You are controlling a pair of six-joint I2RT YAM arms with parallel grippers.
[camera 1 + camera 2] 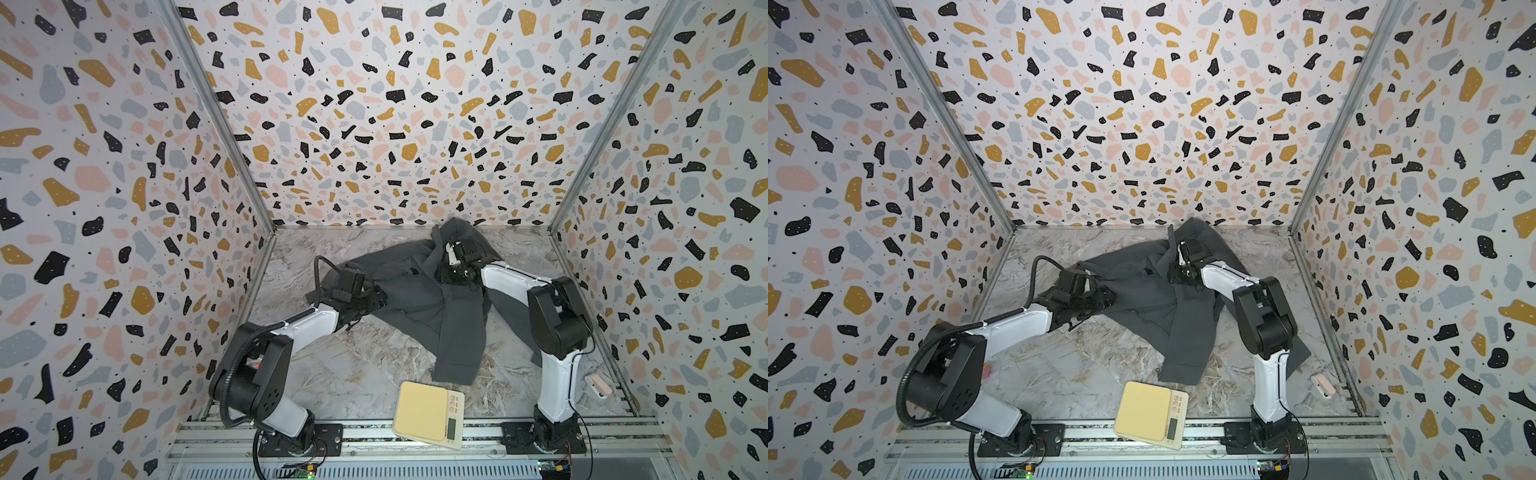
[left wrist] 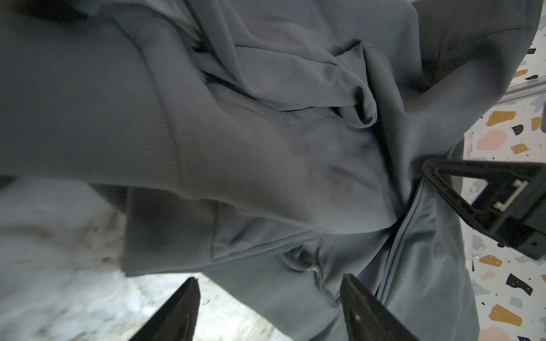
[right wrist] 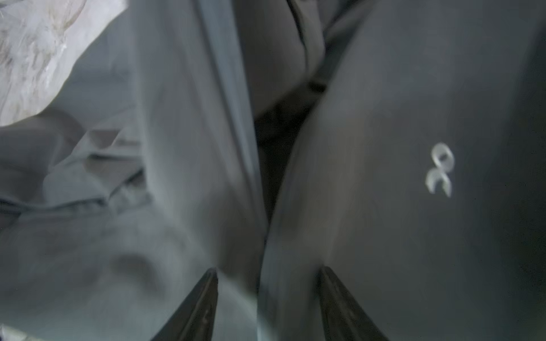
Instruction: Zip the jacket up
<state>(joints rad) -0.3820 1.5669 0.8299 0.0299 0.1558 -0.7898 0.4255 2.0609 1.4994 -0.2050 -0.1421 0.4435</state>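
Two robot claws meet one dark grey jacket (image 1: 419, 303), crumpled on a marble table (image 1: 332, 374). The left claw (image 2: 269, 283) stands open, with the jacket's hem just beyond its tips. The right claw (image 3: 269, 270) straddles the jacket's front edges, jaws apart; whether it grips is unclear. A white logo (image 3: 440, 169) lies nearby.

Left tool (image 2: 269, 277) splayed wide, right tool (image 3: 268, 268) farther toward the back
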